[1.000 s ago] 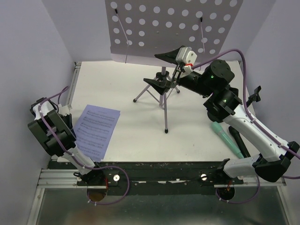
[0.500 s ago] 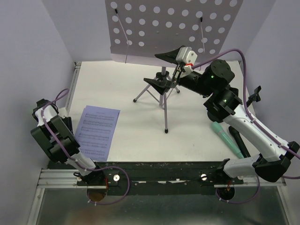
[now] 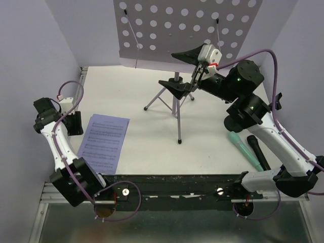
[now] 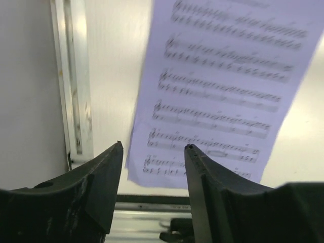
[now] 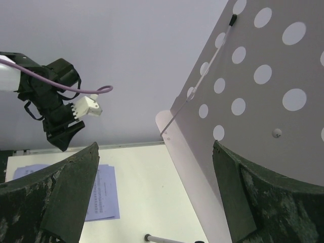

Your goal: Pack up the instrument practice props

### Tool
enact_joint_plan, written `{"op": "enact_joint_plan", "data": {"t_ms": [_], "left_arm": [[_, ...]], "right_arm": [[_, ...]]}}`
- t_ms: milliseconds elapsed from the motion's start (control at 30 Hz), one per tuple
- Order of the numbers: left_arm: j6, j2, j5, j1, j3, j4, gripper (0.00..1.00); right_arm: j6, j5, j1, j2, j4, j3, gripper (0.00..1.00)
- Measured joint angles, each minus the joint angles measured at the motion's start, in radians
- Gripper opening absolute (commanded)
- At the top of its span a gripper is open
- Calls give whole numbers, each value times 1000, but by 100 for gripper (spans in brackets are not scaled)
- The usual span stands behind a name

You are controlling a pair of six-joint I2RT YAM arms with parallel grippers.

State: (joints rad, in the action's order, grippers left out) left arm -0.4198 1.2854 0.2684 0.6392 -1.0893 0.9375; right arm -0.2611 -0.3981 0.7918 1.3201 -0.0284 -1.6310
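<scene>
While the left tool (image 4: 153, 147) hangs with jaws apart and empty by the sheet-music page (image 3: 104, 142) lying flat on the table (image 3: 142, 86), the right tool (image 3: 165, 69) gapes wide near the silver tripod (image 3: 175, 104), in front of the lower edge of its perforated desk (image 3: 167, 30). The mint-green microphone (image 3: 245, 149) and black microphone (image 3: 255, 149) lie side by side at the right.
</scene>
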Motion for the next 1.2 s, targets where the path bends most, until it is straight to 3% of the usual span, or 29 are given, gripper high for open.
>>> {"op": "enact_joint_plan", "data": {"t_ms": [333,500,700,967,1100,1200], "left_arm": [[-37,-175,462,-150,-3,-146,73],[-40,-274,569,-287,67,-257,73],[-87,-285,593,-456,132,-337,70],[-115,-262,478,-697,240,-515,70],[-90,-172,381,-832,246,-627,70],[-36,-95,320,-890,242,-716,70]], "right_arm": [[-22,0,-2,-37,-116,-44,100],[-65,1,-8,-143,-225,-44,98],[-107,16,-10,-342,-417,9,96],[-284,45,-12,-642,-567,388,90],[-344,72,-19,-626,-587,556,92],[-356,37,-100,-526,-565,638,84]]}}
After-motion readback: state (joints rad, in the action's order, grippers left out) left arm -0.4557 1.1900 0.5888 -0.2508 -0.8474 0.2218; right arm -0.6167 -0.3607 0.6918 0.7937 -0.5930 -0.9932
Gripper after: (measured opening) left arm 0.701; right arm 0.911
